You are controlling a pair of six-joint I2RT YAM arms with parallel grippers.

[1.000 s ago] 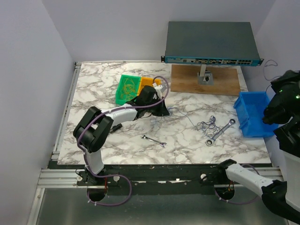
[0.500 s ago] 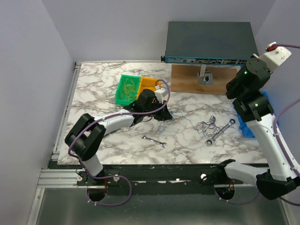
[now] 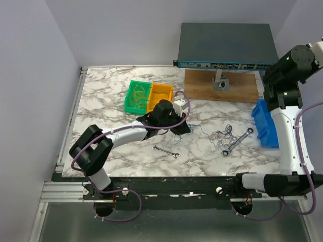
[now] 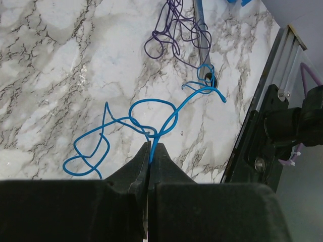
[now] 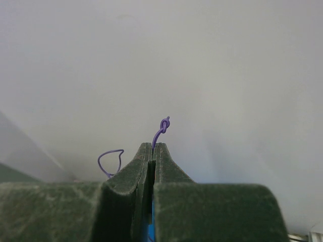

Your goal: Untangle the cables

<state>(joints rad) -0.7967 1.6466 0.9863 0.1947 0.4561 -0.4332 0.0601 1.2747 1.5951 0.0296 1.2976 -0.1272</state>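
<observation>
Separation probably goes best by slow, opposed pulls, left fingers [image 4: 135, 170] clenched on the looped blue wire [image 4: 151, 117] low over the bench [image 3: 111, 85], right fingers [image 5: 135, 169] clenched high on a knot-tipped purple strand [image 5: 160, 132], since the thread-thin cables [image 3: 223, 134] lie clumped beside the wrench [image 3: 238, 141].
</observation>
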